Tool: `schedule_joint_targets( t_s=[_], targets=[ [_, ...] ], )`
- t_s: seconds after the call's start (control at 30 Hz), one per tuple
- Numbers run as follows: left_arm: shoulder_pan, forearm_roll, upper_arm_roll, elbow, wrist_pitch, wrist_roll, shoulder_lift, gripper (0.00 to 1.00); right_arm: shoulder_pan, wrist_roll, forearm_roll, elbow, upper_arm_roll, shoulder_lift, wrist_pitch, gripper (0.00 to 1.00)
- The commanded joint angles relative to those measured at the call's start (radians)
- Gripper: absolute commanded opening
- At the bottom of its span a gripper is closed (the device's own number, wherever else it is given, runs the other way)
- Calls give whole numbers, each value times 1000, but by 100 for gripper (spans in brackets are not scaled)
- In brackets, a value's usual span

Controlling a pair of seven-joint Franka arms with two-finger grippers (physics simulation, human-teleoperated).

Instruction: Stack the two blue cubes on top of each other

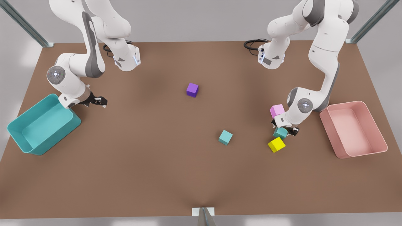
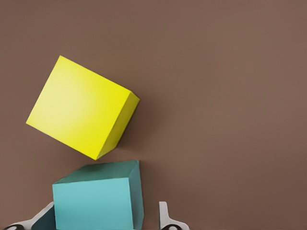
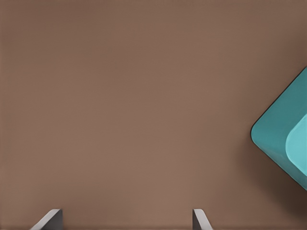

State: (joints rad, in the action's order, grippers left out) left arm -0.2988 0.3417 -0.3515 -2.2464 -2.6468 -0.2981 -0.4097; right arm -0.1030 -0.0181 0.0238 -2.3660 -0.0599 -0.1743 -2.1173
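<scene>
Two fingers of the left gripper (image 1: 285,130) flank one teal cube (image 2: 98,199), at the front view's right side of the desk (image 1: 157,163). In the left wrist view a small gap remains on one side of the cube, so the fingers are spread around it and, as far as can be judged, not yet clamped. A yellow cube (image 2: 82,107) sits just beside this teal cube, corner toward it; a pink cube (image 1: 277,110) lies near, behind the wrist, and a pink bin (image 1: 375,122) stands farther toward the front view's right.

The second teal cube (image 1: 225,137) rests alone, well apart, nearer the desk centre. A purple cube (image 1: 192,89) lies beyond it.

The right gripper (image 1: 100,101) waits beside the teal bin (image 1: 19,138), fingers spread with nothing between them.

Handling: the cube appears rigid, light and matte. Grip two opposite flat faces, centred, square to the fingers; avoid nudging the yellow neighbour.
</scene>
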Motion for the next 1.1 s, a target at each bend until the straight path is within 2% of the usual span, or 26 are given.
schedule_joint_targets(
  t_s=[0.0, 0.37, 0.4, 0.43, 0.47, 0.53, 0.57, 0.8, 0.9, 1.0, 1.07],
  targets=[
    [-2, 13, 0, 1, -22, 40, -17, 100, 0, -3, -1, 1, -1, -2, 0, 100],
    [-2, 31, 31, 13, -28, 57, -64, 99, 0, -2, -1, 4, -5, -5, 8, 100],
    [3, 31, 34, 18, -28, 68, -63, 93, 0, -2, -2, 5, -3, -7, 8, 100],
    [7, 34, 32, 18, -27, 80, -63, 79, 0, -2, -1, 5, -3, -5, 7, 100],
    [7, 34, 34, 19, -25, 80, -57, 71, 0, -2, -1, 5, -3, -4, 7, 100],
    [6, 36, 32, 18, -18, 80, -43, 69, -1, -2, -1, 5, -3, -5, 8, 100],
    [3, 46, 32, 18, -18, 79, -41, 64, -1, -2, -2, 5, -5, -7, 10, 100],
    [-13, 71, 31, 21, 24, 77, 6, 63, -1, 0, -1, 5, -3, -5, 10, 100],
    [-28, 77, 20, 22, 140, 62, 146, 63, -1, 0, -1, 5, -3, -4, 8, 100],
    [-31, 71, 13, 22, 176, 62, 247, 63, -1, 0, -1, 5, -3, -7, 10, 100],
    [-29, -21, -47, 57, 192, 77, 262, 63, -1, 0, -1, 5, -3, -7, 11, 100]
  ],
)
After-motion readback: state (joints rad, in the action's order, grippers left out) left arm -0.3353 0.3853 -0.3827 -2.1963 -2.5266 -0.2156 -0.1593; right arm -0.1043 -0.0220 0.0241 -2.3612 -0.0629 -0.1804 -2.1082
